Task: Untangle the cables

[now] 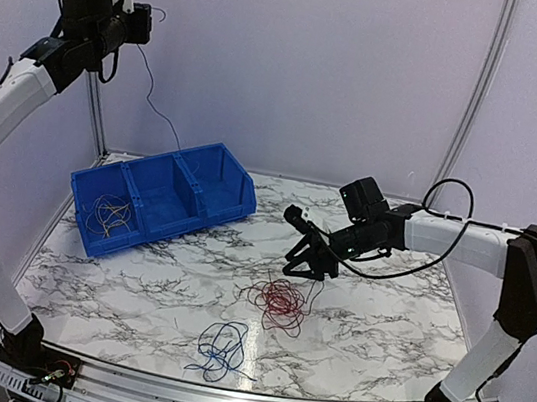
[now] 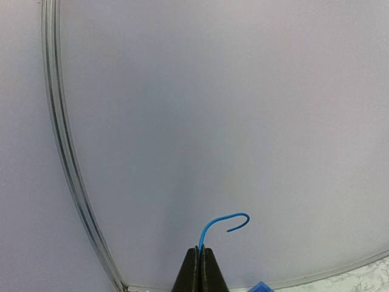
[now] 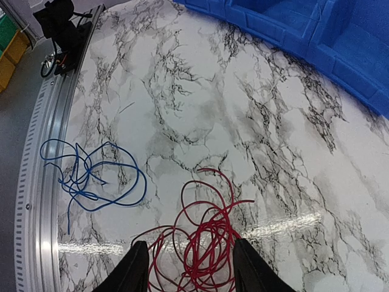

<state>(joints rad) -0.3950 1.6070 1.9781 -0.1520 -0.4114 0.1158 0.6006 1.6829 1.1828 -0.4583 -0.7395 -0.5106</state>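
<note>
From above, my left gripper (image 1: 146, 19), raised high, trails a blue wire (image 1: 152, 103) toward the blue bin (image 1: 195, 220) beneath, with pale wires (image 1: 108, 215) in its end compartment. Its wrist view shows the jaws pinching that wire's tip. In the right wrist view, my right gripper (image 3: 189, 243) hangs spread over the red coil (image 3: 206, 234), blue loops (image 3: 91, 179) to its left: sorting about half done, I judge.
</note>
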